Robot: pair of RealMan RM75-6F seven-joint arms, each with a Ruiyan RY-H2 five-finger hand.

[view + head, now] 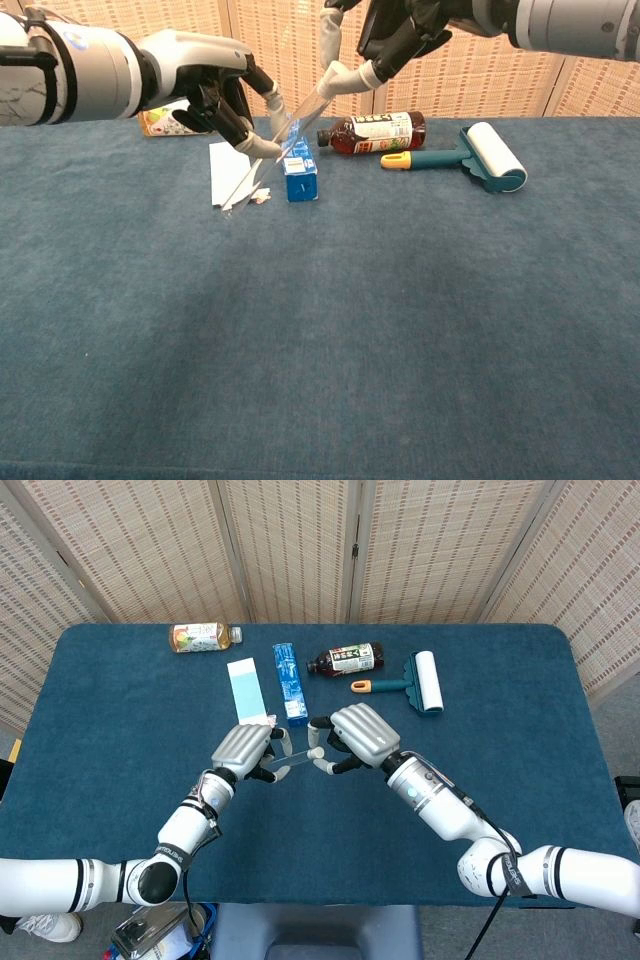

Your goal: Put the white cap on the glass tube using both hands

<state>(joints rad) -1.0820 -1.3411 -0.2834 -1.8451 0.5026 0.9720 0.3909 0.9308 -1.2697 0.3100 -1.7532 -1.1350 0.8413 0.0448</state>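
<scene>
Behind, blue box (289,684), perhaps touching pale packet (246,688)

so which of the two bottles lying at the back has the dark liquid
The dark bottle beside the lint roller; the other bottle, further left, holds pale amber liquid.

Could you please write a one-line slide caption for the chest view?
Left hand holds the glass tube tilted while right hand holds the white cap at its upper end.

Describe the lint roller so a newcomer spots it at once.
Look along the far edge of the blue table, rightmost in the row of objects. The lint roller lies right of the dark bottle: white roll, teal frame, orange-tipped handle.
</scene>
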